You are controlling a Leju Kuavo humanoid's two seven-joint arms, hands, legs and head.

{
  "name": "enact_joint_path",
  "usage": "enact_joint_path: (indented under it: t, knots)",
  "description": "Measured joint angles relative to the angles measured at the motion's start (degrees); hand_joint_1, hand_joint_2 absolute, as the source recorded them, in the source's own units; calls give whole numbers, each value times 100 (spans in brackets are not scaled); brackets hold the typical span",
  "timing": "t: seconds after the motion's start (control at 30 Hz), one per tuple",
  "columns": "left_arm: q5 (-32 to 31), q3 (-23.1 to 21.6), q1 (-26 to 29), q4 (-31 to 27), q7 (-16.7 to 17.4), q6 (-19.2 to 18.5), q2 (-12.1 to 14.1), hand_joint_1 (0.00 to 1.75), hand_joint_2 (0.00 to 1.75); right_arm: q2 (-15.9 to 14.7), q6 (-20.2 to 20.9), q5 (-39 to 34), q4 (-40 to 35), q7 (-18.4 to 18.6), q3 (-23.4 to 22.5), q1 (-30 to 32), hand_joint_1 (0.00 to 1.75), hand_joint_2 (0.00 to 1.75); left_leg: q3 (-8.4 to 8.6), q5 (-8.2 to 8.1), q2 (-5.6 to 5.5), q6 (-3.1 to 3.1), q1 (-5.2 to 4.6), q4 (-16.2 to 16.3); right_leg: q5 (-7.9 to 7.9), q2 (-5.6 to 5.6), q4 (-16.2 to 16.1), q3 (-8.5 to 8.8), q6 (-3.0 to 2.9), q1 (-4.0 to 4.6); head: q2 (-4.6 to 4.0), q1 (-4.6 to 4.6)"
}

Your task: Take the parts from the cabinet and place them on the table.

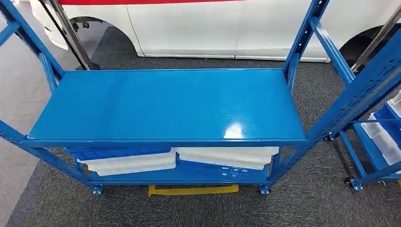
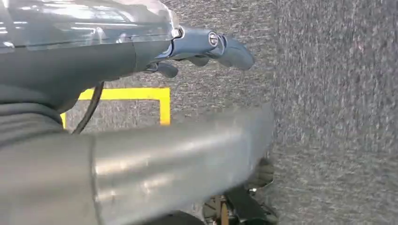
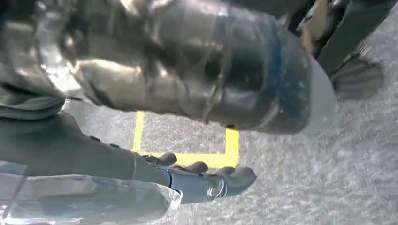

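From the head view, a blue table [image 1: 165, 106] stands on grey carpet [image 1: 189, 208] before a white vehicle [image 1: 189, 28], with white parts [image 1: 132, 163] lying in blue trays on its lower shelf and a blue cabinet [image 1: 378, 137] holding more white parts at the right edge. In the left wrist view, the left hand [image 2: 206, 49] hangs over carpet beside yellow floor tape [image 2: 141, 96], fingers loosely extended and holding nothing. In the right wrist view, the right hand [image 3: 206, 178] likewise hangs empty, fingers slightly curled, above the tape.
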Motion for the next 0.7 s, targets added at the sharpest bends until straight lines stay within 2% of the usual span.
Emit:
enact_joint_path:
  t: [0.03, 0.07, 0.1, 0.17, 0.2, 0.23, 0.27, 0.3, 0.33, 0.37, 0.4, 0.43, 0.47, 0.6, 0.7]
  knots:
    - [0, 0, -2, 0, 4, 2, 9, 0, 175, 2, -2, 4, 0, 2, -2, 4, 0, 0, 6, -41, 8, -31, 8, 43, 30, -34, -55, 19, -50, -51, 0, -2]
    - [0, 0, -2, 0, 9, 13, 9, 0, 175, 0, -17, 7, -2, 4, -4, 9, 0, 175, -43, -146, 138, -54, 7, 176, 30, -62, -65, 31, -75, -41, 0, -2]
    - [0, 0, -8, 0, 17, 17, 9, 0, 175, -4, -35, 18, -2, 2, -7, 16, 0, 175, -207, -371, 234, -82, 16, 517, 25, -80, -67, 30, -104, -40, 0, -7]
    - [-4, 0, -18, 0, 37, 26, 5, 0, 175, -4, -112, 42, 0, 4, -9, 28, 0, 175, -675, -815, 309, -126, 38, 1470, 12, -138, -66, 28, -122, -18, 0, -4]
    - [-4, 0, -12, 0, 41, 35, 2, 0, 175, -2, -137, 46, 0, 4, -11, 28, 0, 175, -850, -890, 324, -139, 42, 1808, 6, -163, -63, 30, -125, -11, 0, -7]
    - [-4, 0, -5, 0, 44, 42, 2, 0, 175, -4, -162, 61, 0, 9, -13, 27, 0, 175, -885, -813, 333, -140, 44, 1845, 1, -175, -63, 38, -128, -6, 0, -4]
    - [-4, 2, -1, 0, 44, 50, 2, 0, 175, -4, -184, 79, 0, 20, -15, 24, 0, 175, -795, -616, 336, -135, 45, 1622, -11, -185, -58, 49, -129, -7, 0, -7]
    - [-9, 2, 0, 0, 44, 52, 11, 0, 175, -2, -214, 89, 0, 43, -18, 20, 0, 175, -568, -328, 341, -187, 62, 1149, -28, -192, -49, 65, -139, -22, 0, -2]
    - [-11, 2, -2, 0, 42, 57, 13, 0, 175, -2, -246, 94, 0, 59, -24, 19, 0, 0, -276, -36, 350, -245, 93, 556, -50, -193, -31, 87, -136, -35, 0, -7]
    - [-11, 2, -4, 0, 39, 59, 7, 0, 175, -4, -271, 94, -2, 59, -37, 19, 0, 0, -59, 68, 369, -319, 135, 74, -76, -200, -11, 93, -109, -4, 0, -4]
    - [-11, 2, -16, 4, 37, 59, -18, 0, 175, -24, -299, 94, -2, 57, -61, 13, 0, 0, -28, 11, 330, -288, 105, 12, -102, -188, 35, 78, -92, 25, 0, -22]
    - [-11, 2, -22, 4, 39, 61, -17, 0, 175, -22, -299, 94, -2, 52, -70, 12, 0, 0, -40, 17, 320, -131, 110, 34, -92, -185, 20, 71, -88, 43, 0, 0]
    - [-13, 2, -17, 4, 39, 70, -17, 0, 175, -20, -299, 94, -2, 39, -74, 13, 0, 175, -44, 41, 321, -178, 105, 32, -88, -177, 18, 72, -81, 43, 0, -2]
    - [-13, 11, -13, 4, 85, 103, -17, 0, 175, -20, -297, 122, -2, 37, -101, 14, 0, 175, -41, 16, 322, -124, 64, 39, -85, -175, 4, 77, -34, 9, 0, -2]
    - [-13, 26, -15, 4, 90, 103, -15, 0, 175, -20, -297, 131, -2, 37, -103, 13, 0, 175, -41, 11, 322, -116, 43, 44, -85, -175, -1, 81, -22, -7, 0, -4]
